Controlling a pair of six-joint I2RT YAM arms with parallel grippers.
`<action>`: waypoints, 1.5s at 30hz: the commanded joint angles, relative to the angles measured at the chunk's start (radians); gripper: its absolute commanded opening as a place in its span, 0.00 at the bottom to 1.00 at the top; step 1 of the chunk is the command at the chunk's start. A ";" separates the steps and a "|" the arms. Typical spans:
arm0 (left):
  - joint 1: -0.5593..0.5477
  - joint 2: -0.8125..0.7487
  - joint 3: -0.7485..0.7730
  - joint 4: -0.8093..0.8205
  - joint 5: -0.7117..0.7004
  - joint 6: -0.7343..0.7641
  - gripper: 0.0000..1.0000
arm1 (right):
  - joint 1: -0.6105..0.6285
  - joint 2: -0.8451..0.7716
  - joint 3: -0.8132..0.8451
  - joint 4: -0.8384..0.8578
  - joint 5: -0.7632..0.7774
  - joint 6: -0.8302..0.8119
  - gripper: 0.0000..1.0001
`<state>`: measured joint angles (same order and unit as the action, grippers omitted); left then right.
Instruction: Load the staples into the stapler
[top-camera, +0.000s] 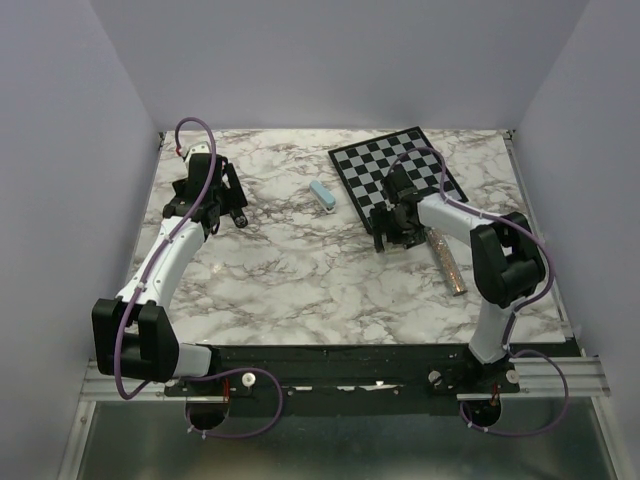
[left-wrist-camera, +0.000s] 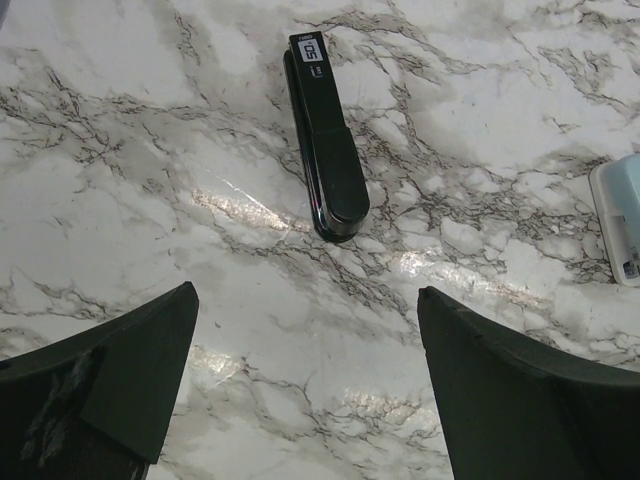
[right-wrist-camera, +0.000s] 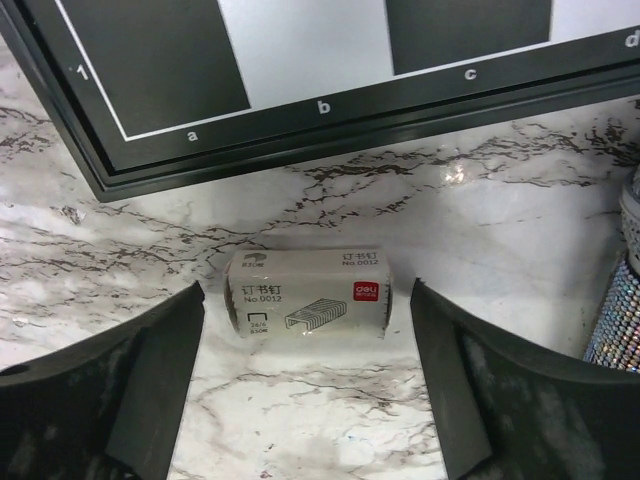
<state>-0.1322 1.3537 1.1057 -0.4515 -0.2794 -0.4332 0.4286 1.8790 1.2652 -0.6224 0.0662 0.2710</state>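
Note:
The black stapler (left-wrist-camera: 325, 135) lies closed on the marble table, straight ahead of my left gripper (left-wrist-camera: 307, 290), which is open, empty and short of it. In the top view the left gripper (top-camera: 228, 197) is at the far left and I cannot make out the stapler there. My right gripper (right-wrist-camera: 306, 286) is open and low over the table, with a small cream staple box (right-wrist-camera: 307, 292) lying between its fingers, which do not touch it. In the top view the right gripper (top-camera: 392, 228) sits at the chessboard's near edge. No bare strip of staples is in view.
A chessboard (top-camera: 395, 168) lies at the back right, and its corner (right-wrist-camera: 300, 80) is just beyond the box. A clear glittery tube (top-camera: 447, 262) lies right of the right gripper. A small light-blue block (top-camera: 322, 197) lies mid-table, and it also shows at the right edge of the left wrist view (left-wrist-camera: 622, 215).

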 joint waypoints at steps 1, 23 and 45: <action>0.002 -0.002 0.026 0.005 0.052 0.017 0.99 | 0.030 0.029 -0.003 0.018 0.038 0.001 0.86; -0.139 -0.027 -0.021 0.112 0.212 0.106 0.99 | 0.401 0.042 0.014 0.020 0.015 0.059 0.69; -0.521 -0.234 -0.231 0.144 0.048 -0.211 0.99 | 0.234 -0.279 -0.315 0.321 -0.281 0.071 0.82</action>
<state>-0.5644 1.1847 0.9852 -0.3454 -0.1909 -0.4690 0.7101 1.5921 1.0164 -0.4450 -0.0654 0.3183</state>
